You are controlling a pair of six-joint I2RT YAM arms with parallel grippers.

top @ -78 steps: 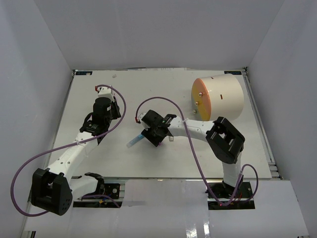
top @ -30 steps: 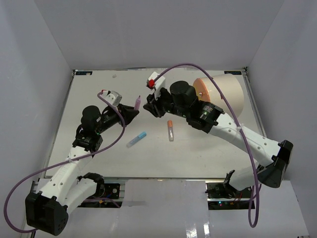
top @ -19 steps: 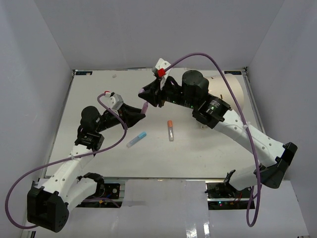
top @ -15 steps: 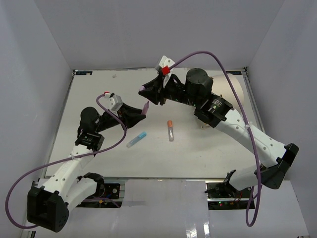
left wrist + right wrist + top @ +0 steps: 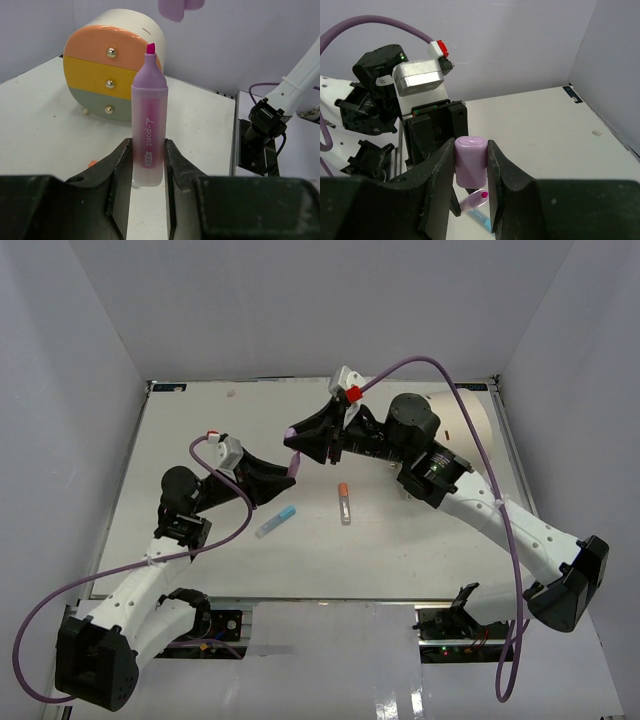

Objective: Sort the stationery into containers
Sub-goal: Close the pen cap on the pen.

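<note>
Highlighter (image 5: 149, 145), purple, uncapped, pink tip up, stands upright clamped in left claw (image 5: 284, 468), held above the tabletop (image 5: 180, 430). Matching purple cap (image 5: 470, 161) is pinched in right claw (image 5: 298, 438), just above the tip, not touching. Blue pen (image 5: 275, 522) and orange-capped pen (image 5: 344, 502) lie on tabletop. Drawer drum (image 5: 472, 428) sits far right.

Highlighter (image 5: 148, 145) and cap (image 5: 470, 161) are lilac, tip pink; cream drum (image 5: 107, 75) is banded orange, yellow, sage.
</note>
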